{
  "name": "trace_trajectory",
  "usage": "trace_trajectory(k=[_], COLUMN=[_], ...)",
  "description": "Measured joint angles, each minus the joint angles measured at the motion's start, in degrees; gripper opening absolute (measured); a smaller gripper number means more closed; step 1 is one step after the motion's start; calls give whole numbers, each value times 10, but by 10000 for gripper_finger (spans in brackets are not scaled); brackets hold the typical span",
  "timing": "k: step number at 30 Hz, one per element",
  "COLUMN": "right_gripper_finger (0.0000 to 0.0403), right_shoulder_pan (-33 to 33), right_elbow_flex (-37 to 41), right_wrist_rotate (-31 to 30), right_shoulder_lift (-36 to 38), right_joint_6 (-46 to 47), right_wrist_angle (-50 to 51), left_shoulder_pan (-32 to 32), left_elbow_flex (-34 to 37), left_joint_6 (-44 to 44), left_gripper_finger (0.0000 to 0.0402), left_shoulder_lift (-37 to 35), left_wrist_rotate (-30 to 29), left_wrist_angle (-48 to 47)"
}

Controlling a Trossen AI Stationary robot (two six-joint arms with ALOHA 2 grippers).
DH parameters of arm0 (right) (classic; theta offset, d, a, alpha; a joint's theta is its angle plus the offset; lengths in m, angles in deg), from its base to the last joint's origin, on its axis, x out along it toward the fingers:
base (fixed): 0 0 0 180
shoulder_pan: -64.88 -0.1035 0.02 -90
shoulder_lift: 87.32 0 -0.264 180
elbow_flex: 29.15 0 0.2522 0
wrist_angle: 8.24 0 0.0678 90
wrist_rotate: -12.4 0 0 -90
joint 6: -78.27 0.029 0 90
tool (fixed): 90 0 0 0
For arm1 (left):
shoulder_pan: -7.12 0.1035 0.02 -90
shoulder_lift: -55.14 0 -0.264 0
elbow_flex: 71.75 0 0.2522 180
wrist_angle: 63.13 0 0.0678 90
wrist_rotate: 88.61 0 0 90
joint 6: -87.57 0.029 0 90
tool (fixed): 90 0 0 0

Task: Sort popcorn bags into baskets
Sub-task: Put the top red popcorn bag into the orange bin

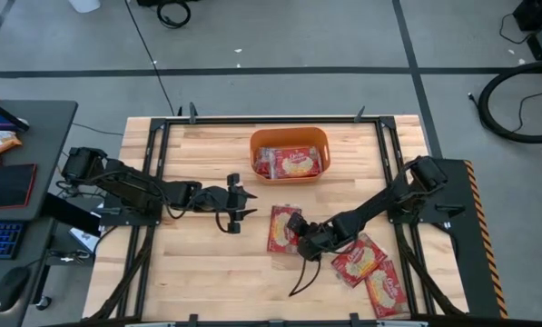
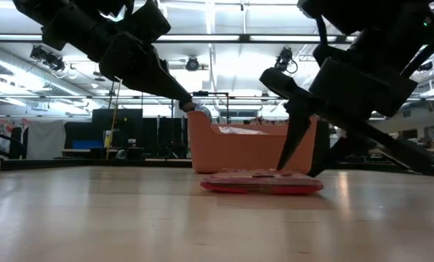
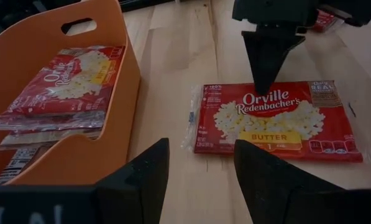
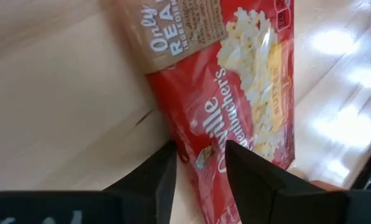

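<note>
Target bag (image 1: 284,228) lies flat, picture side up, mid-table, a little in front of the basket (image 1: 289,153); two more bags (image 1: 370,272) sit near the right front corner, and a few are already stacked inside the basket. Right gripper (image 1: 303,238) is down at the bag's right edge, fingers spread w/ tips straddling that edge, nothing clamped yet. Left gripper (image 1: 237,204) hovers beside the bag on its left, between it and the basket side, jaws apart and empty.

Judgement: bag looks light, thin, floppy, w/ slick film wrap, so it'll likely slide on the wood rather than lift. Best hold is prob. the long edge or a sealed end flap, pinched firmly; mid-face gives the fingers nothing to bite.
</note>
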Motion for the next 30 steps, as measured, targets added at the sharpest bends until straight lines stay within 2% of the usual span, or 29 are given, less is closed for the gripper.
trace_trajectory(k=[4,10,12,15,18,22,30], right_gripper_finger=[113,28,12,19,22,6,4], right_shoulder_pan=[5,6,6,6,-2,-11,-24], right_elbow_flex=[-3,-4,-4,-7,-29,-93,-217], right_wrist_rotate=[7,13,11,-3,-43,-101,-207], right_shoulder_lift=[-2,-4,-4,-5,-6,-6,-5], right_joint_6=[0,44,65,77,75,73,78], right_wrist_angle=[1,6,6,9,46,145,345], left_shoulder_pan=[0,0,0,0,0,0,0], left_elbow_flex=[0,0,0,0,0,0,0], left_joint_6=[0,0,0,0,0,0,0], left_gripper_finger=[185,185,185,185,185,185,185], left_shoulder_lift=[0,0,0,0,0,0,0], left_wrist_rotate=[-1,-1,-1,-1,-1,-1,-1], left_wrist_angle=[0,0,0,0,0,0,-1])
